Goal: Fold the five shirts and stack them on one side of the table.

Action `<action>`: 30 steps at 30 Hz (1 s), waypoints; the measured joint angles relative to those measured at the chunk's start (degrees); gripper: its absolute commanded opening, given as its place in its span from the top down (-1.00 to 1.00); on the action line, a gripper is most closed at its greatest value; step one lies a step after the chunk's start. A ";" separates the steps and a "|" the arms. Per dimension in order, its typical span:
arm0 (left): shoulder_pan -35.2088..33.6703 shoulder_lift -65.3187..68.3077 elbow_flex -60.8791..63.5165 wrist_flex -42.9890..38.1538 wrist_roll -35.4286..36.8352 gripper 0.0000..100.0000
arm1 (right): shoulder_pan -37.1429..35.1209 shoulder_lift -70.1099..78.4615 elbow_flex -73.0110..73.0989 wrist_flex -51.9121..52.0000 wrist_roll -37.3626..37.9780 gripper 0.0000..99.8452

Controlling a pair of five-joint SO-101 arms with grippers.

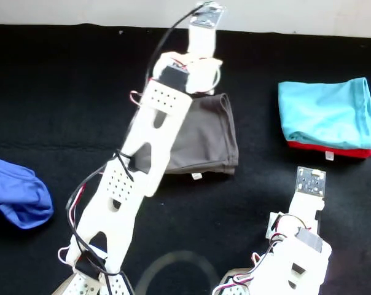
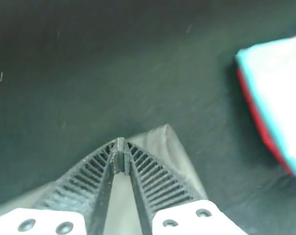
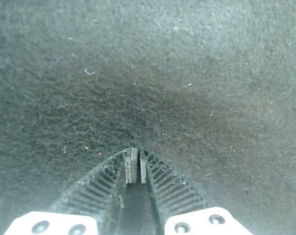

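- Where the black surface (image 1: 62,92) ends on the left, we see a crumpled blue shirt (image 1: 16,192).
- At centre lies a folded grey shirt (image 1: 207,138); our left gripper (image 2: 119,159) hangs over its edge, tips pressed together.
- Further right, a cyan shirt (image 1: 327,110) sits folded on a red shirt (image 1: 308,147).
- Our right gripper (image 3: 135,164), likewise pressed together, rests on bare surface.

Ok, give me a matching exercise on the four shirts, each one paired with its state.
1 grey shirt
2 cyan shirt
3 red shirt
4 blue shirt

A crumpled
B folded, under another shirt
C folded, on top of another shirt
D folded, lying alone

Pairs: 1-D, 2-C, 3-B, 4-A
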State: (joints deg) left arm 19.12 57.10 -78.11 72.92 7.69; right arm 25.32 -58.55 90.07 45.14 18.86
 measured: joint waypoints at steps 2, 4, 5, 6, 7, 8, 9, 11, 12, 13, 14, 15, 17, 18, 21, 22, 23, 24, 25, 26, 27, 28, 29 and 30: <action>0.09 0.62 0.00 3.16 0.00 0.98 | 0.00 0.00 0.00 0.00 0.00 0.99; 0.35 2.81 -0.09 3.69 0.00 0.98 | 0.00 0.00 0.00 0.00 0.00 0.99; 0.62 4.13 -0.09 3.16 0.00 0.98 | 0.00 0.00 0.00 0.00 0.00 0.99; 1.05 5.71 -0.09 2.02 0.00 0.98 | 0.00 0.00 0.00 0.00 0.00 0.99; 1.67 7.21 -0.09 0.53 0.00 0.98 | 0.00 0.00 0.00 0.00 0.00 0.99; 2.46 8.70 -0.09 -1.23 0.00 0.98 | 0.00 0.00 0.00 0.00 0.00 0.99; 3.34 10.29 -0.09 -3.08 0.00 0.98 | 0.00 0.00 0.00 0.00 0.00 0.99; 4.92 13.63 -0.09 -7.12 0.00 0.98 | 0.00 0.00 0.00 0.00 0.00 0.99; 5.54 15.03 -0.09 -9.23 0.00 0.98 | 0.00 0.00 0.00 0.00 0.00 0.99; 6.07 16.18 -0.09 -11.43 0.00 0.98 | 0.00 0.00 0.00 0.00 0.00 0.99; 6.33 16.88 -0.09 -13.80 0.00 0.98 | 0.00 0.00 0.00 0.00 0.00 0.99; 6.33 17.41 -0.09 -16.09 0.00 0.98 | 0.00 0.00 0.00 0.00 0.00 0.99; 6.15 17.67 -0.09 -20.22 0.18 0.98 | 0.00 0.00 0.00 0.00 0.00 0.99; 6.07 17.67 -0.09 -21.27 0.18 0.98 | 0.00 0.00 0.00 0.00 0.00 0.99; 5.01 17.67 -0.97 -21.98 0.18 0.97 | 0.00 0.00 0.00 0.00 0.00 0.99; 4.40 17.76 -2.20 -20.75 0.09 0.97 | 0.00 0.00 0.00 0.00 0.00 0.99; 3.60 17.67 -3.78 -18.99 0.09 0.97 | 0.00 0.00 0.00 0.00 0.00 0.99; 2.55 17.49 -5.71 -16.53 0.09 0.97 | 0.00 0.00 0.00 0.00 0.00 0.99; 1.58 16.97 -7.91 -13.54 0.09 0.97 | 0.00 0.00 0.00 0.00 0.00 0.99; 0.53 16.26 -10.29 -9.58 0.09 0.97 | 0.00 0.00 0.00 0.00 0.00 0.99; -0.53 15.38 -12.48 -5.63 0.09 0.97 | 0.00 0.00 0.00 0.00 0.00 0.99; -1.41 13.80 -13.54 -1.58 0.00 0.97 | 0.00 0.00 0.00 0.00 0.00 0.99; -2.37 11.96 -13.80 2.46 0.00 0.97 | 0.00 0.00 0.00 0.00 0.00 0.99; -3.43 10.29 -13.89 6.24 0.00 0.97 | 0.00 0.00 0.00 0.00 0.00 0.99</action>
State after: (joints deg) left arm 15.69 67.38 -92.00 79.16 7.69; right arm 25.32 -58.55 90.07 45.14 18.86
